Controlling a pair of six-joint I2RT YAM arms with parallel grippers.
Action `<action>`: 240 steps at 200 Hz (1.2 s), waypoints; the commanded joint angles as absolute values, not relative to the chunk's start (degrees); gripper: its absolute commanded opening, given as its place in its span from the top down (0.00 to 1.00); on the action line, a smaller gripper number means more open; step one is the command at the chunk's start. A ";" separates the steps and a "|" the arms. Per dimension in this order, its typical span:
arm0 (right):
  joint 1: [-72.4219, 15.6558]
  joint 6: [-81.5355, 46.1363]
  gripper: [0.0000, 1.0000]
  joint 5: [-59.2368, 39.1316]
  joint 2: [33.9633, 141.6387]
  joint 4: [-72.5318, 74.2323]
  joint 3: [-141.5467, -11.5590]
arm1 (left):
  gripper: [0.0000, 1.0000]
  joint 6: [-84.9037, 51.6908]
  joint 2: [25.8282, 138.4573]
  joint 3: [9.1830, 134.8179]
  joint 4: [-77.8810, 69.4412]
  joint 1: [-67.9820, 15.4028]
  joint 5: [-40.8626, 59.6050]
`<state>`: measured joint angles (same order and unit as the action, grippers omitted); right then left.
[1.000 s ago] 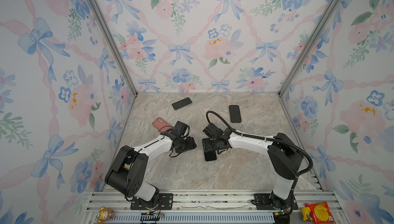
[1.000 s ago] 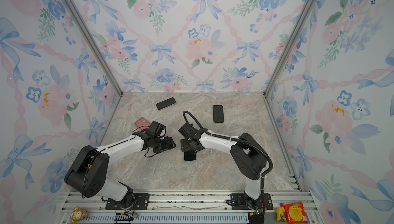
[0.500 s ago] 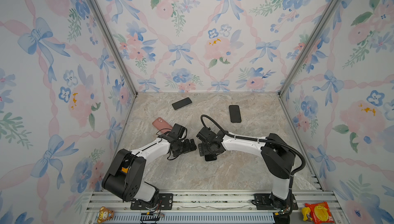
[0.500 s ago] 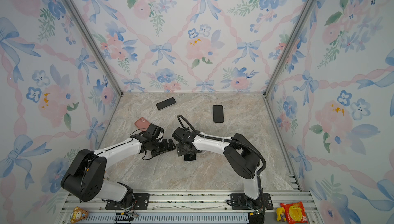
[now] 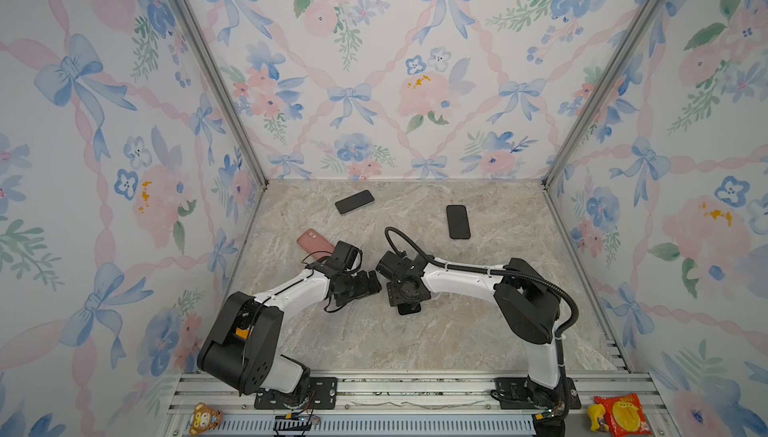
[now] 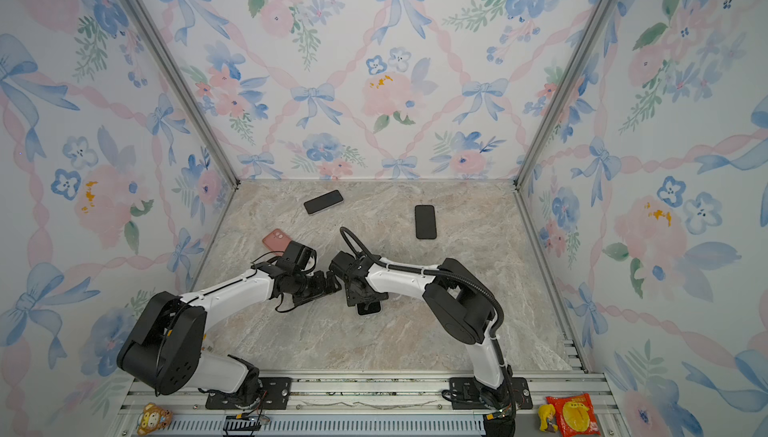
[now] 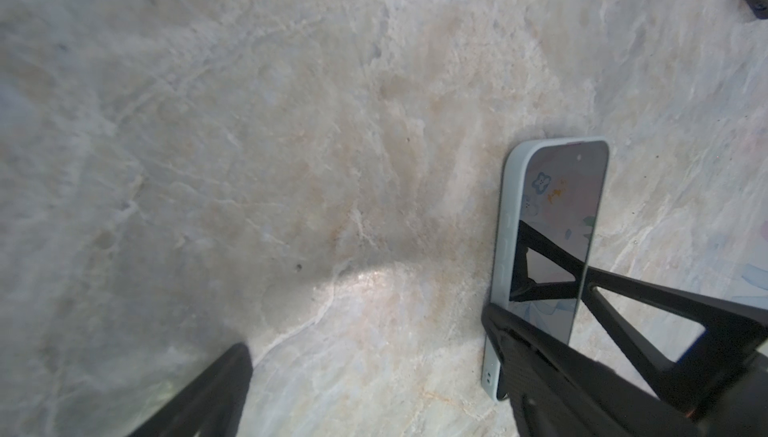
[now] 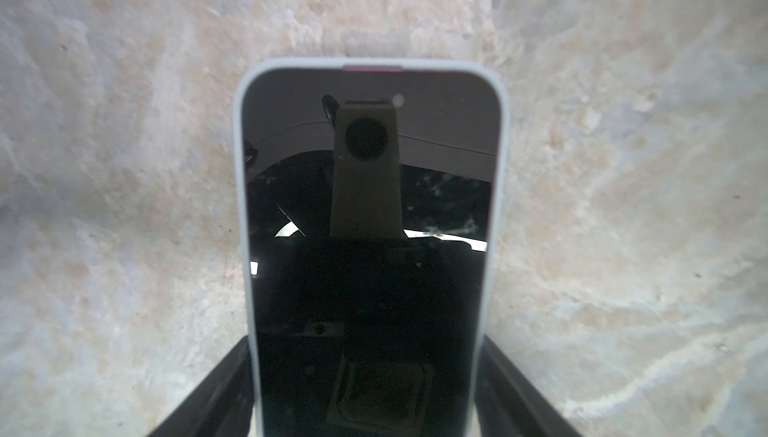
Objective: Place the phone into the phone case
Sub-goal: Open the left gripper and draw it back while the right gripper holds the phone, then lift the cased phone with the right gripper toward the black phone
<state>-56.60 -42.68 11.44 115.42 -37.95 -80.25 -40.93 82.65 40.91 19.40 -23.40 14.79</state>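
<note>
Two fingers [image 8: 216, 389] of the right gripper [image 8: 365, 347] flank the dark-screened phone [image 8: 365, 214], seated in a pale mint phone case [image 8: 246, 206] on the table [image 8: 124, 164]; a grip I cannot confirm. The left gripper [image 7: 365, 331] is spread wide, empty. Farther: two dark phones [image 5: 354, 201] [image 5: 458, 221], one pink case [image 5: 314, 241].

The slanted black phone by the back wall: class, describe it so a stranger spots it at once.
Start at the marble-look tabletop, then look to its far edge under the flowered back wall. Left of centre lies a flat black rectangular phone, turned diagonally; the other black phone, to its right, lies straight.
</note>
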 commanded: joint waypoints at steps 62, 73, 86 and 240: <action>-49.32 -37.59 0.36 14.33 111.62 -41.05 -83.15 | 0.06 -40.00 87.14 47.24 20.33 -23.23 16.27; -47.75 -36.23 0.36 14.67 111.51 -41.05 -84.02 | 0.06 -39.63 88.13 48.58 19.91 -23.54 17.05; -45.46 -33.95 0.37 15.11 111.87 -41.22 -85.47 | 0.06 -39.32 89.37 50.30 19.62 -23.85 17.89; -26.80 -20.84 0.38 10.36 129.83 -42.47 -110.37 | 0.05 -38.06 105.88 67.95 18.72 -25.22 21.62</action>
<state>-27.94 -23.18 12.12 127.61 -40.93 -105.65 -38.96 103.70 66.08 18.24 -25.10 20.47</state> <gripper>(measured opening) 0.746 0.950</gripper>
